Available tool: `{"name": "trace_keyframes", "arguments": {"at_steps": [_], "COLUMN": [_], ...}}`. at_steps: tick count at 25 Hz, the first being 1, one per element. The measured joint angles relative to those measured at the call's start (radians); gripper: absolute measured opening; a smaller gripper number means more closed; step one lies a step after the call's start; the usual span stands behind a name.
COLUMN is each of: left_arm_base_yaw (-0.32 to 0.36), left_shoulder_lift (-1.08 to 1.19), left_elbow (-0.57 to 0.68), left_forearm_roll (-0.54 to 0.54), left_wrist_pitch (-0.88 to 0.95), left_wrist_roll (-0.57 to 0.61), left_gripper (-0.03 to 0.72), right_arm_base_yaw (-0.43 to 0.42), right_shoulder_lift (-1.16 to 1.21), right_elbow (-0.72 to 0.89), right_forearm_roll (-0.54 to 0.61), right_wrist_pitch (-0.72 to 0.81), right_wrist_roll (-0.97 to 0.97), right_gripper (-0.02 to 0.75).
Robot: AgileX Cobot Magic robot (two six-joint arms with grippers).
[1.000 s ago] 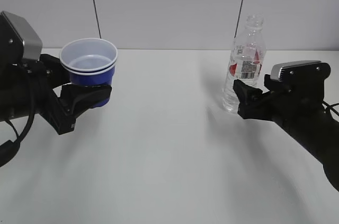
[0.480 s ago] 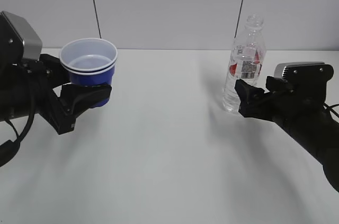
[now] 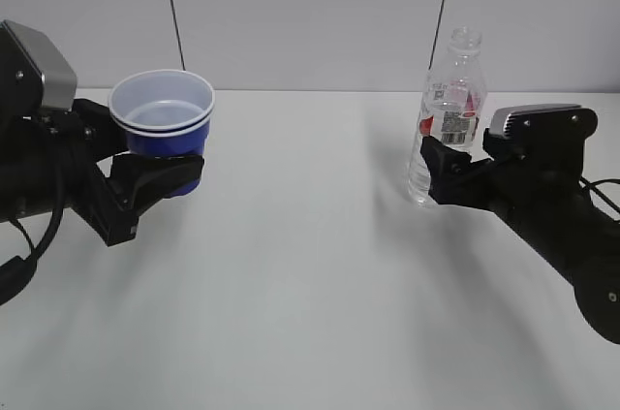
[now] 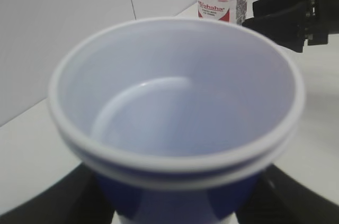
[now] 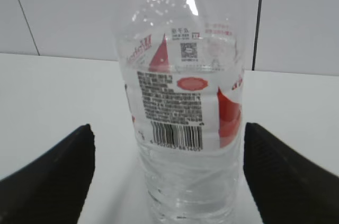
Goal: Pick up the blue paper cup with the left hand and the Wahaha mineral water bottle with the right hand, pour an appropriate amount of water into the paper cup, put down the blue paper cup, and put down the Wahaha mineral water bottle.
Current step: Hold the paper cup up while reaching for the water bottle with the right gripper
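Observation:
My left gripper [image 3: 155, 175] is shut on the blue paper cup [image 3: 163, 114] and holds it upright above the table on the left. The cup fills the left wrist view [image 4: 175, 107], its white inside empty. The Wahaha mineral water bottle [image 3: 448, 114] stands upright on the table at the right, capless. My right gripper [image 3: 438, 170] is open at the bottle's lower half. In the right wrist view the bottle [image 5: 185, 123] stands between the two black fingers [image 5: 63, 176], with gaps on both sides.
The white table [image 3: 310, 265] spreads between the two arms. A grey wall with dark vertical seams [image 3: 172, 8] stands behind the table's far edge. The right gripper's fingers also show in the left wrist view [image 4: 288, 15].
My right gripper has moved a little left and forward, closing in around the bottle's lower part. The left gripper and the cup have not moved.

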State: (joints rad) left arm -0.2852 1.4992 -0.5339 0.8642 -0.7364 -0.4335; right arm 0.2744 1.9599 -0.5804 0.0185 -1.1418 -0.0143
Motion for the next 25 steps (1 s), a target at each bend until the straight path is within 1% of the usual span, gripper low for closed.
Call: {"name": "trace_keyframes", "arguments": {"at_steps": [5,11,20,25], "left_arm_base_yaw": [0.000,0.000,0.000,0.000], "left_shoulder_lift": [0.000,0.000,0.000,0.000], "left_elbow": [0.000,0.000,0.000,0.000], "left_forearm_roll": [0.000,-0.006,-0.013,-0.013], "left_wrist_pitch": [0.000,0.000,0.000,0.000], "left_wrist_roll": [0.000,0.000,0.000,0.000], "left_gripper": [0.461,0.461,0.461,0.461], "right_arm_base_yaw": [0.000,0.000,0.000,0.000], "right_shoulder_lift": [0.062,0.072,0.075,0.121], "right_elbow": [-0.061,-0.085,-0.135,-0.168], "right_forearm_roll": [0.004,0.050,0.050,0.046], "right_wrist_pitch": [0.000,0.000,0.000,-0.006], "right_wrist_roll": [-0.002,-0.002,-0.002,-0.006], "right_gripper": [0.667,0.667,0.664,0.663]}}
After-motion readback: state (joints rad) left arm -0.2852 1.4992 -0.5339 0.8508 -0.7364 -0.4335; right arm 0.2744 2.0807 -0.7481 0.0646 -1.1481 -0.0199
